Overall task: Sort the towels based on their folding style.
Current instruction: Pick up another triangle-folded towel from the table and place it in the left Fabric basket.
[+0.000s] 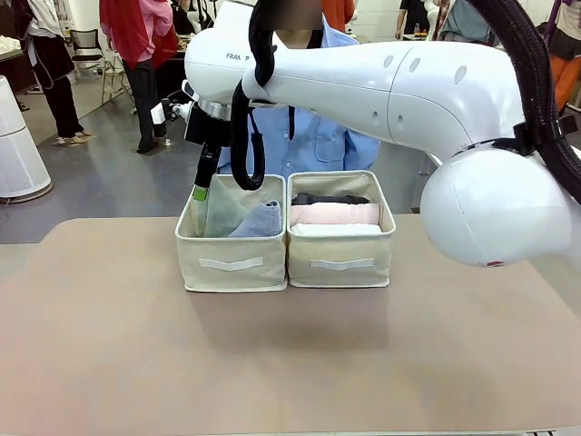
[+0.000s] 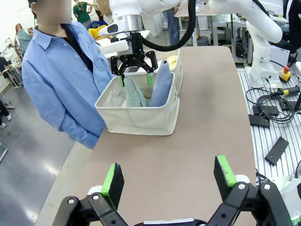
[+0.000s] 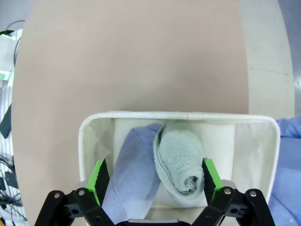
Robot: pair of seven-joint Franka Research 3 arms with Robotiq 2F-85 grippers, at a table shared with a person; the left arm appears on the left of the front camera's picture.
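Observation:
Two beige fabric boxes stand side by side at the table's far middle. The left box [image 1: 233, 263] holds a pale teal-green cone towel [image 3: 181, 162] and a light blue cone towel [image 3: 134, 176], both leaning upright. My right gripper [image 3: 155, 178] hangs open over this box, its green pads on either side of the teal cone's tip and apart from it. The right box [image 1: 341, 263] holds rolled towels: dark grey [image 1: 329, 198], pink [image 1: 333, 213] and white [image 1: 334, 230]. My left gripper [image 2: 168, 175] is open with nothing in it, high over the bare table short of the boxes.
A person in a blue shirt [image 1: 318, 141] stands close behind the boxes at the table's far edge. The right arm's white links [image 1: 408, 91] stretch across above the boxes. The brown tabletop [image 1: 272, 363] in front of the boxes is bare.

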